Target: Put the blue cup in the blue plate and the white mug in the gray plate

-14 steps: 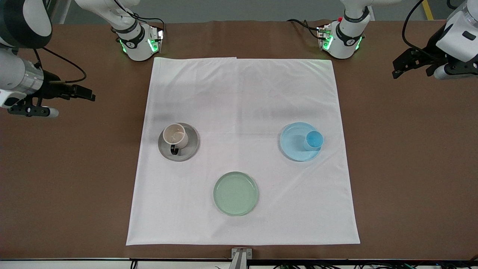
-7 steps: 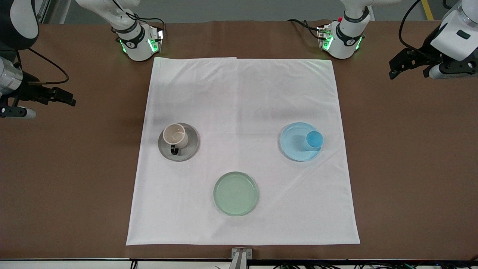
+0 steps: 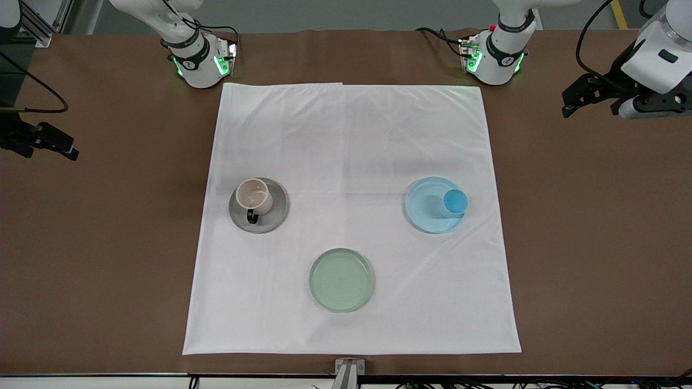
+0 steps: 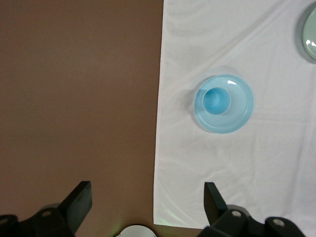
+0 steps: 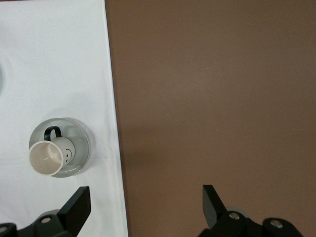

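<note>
The blue cup [image 3: 455, 202] stands upright in the blue plate [image 3: 424, 213], near the rim, toward the left arm's end of the cloth. The white mug [image 3: 254, 196] stands upright in the gray plate [image 3: 274, 215] toward the right arm's end, its dark handle toward the front camera. My left gripper [image 3: 586, 105] is open and empty over bare table past the cloth's edge; its wrist view [image 4: 146, 197] shows the cup [image 4: 216, 100] and blue plate [image 4: 243, 114]. My right gripper [image 3: 51, 147] is open and empty over bare table at the other end; its wrist view [image 5: 145, 202] shows the mug [image 5: 47, 158] and gray plate [image 5: 81, 143].
A pale green plate [image 3: 341, 279] lies empty on the white cloth [image 3: 346, 140], nearer the front camera than the other two plates. The brown table [image 3: 594, 243] surrounds the cloth. The arm bases [image 3: 200, 59] stand at the cloth's back edge.
My right gripper has drawn away from the cloth toward its end of the table. My left gripper has barely moved. The cup, mug and plates have not moved.
</note>
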`<move>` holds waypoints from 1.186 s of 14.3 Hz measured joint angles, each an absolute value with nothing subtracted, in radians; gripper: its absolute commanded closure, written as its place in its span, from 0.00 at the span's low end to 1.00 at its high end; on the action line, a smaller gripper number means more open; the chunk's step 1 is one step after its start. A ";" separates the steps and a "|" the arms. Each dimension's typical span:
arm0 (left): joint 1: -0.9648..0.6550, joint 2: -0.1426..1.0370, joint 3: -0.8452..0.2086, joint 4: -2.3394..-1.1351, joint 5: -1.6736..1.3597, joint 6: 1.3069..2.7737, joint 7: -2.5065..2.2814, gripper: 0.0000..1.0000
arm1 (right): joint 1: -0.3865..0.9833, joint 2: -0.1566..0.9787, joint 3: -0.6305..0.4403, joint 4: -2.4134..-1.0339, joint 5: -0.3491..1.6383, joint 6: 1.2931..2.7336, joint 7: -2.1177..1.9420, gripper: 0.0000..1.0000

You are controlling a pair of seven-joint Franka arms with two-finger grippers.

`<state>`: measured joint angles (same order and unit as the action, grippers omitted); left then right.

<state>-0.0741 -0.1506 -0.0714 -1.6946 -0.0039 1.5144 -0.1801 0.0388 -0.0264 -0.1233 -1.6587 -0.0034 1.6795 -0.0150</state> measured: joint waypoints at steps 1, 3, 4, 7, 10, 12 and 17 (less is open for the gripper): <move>-0.073 -0.151 -0.071 -1.695 -0.004 1.514 -0.180 0.00 | 0.042 -0.015 -0.120 -1.638 -0.003 1.680 -0.015 0.00; -0.071 -0.150 -0.071 -1.694 -0.004 1.514 -0.180 0.00 | 0.044 -0.002 -0.118 -1.602 -0.003 1.680 -0.015 0.00; -0.071 -0.150 -0.071 -1.694 -0.004 1.514 -0.180 0.00 | 0.043 0.000 -0.119 -1.589 -0.003 1.680 -0.015 0.00; -0.070 -0.149 -0.071 -1.694 -0.004 1.514 -0.180 0.00 | 0.039 0.004 -0.122 -1.568 -0.003 1.679 -0.015 0.00; -0.069 -0.149 -0.071 -1.694 -0.004 1.514 -0.180 0.00 | 0.038 0.012 -0.123 -1.555 -0.004 1.679 -0.015 0.00; -0.068 -0.149 -0.071 -1.690 -0.004 1.514 -0.180 0.00 | 0.038 0.014 -0.123 -1.555 -0.004 1.679 -0.015 0.00; -0.067 -0.148 -0.071 -1.687 -0.004 1.514 -0.180 0.00 | 0.038 0.015 -0.123 -1.551 -0.004 1.679 -0.015 0.00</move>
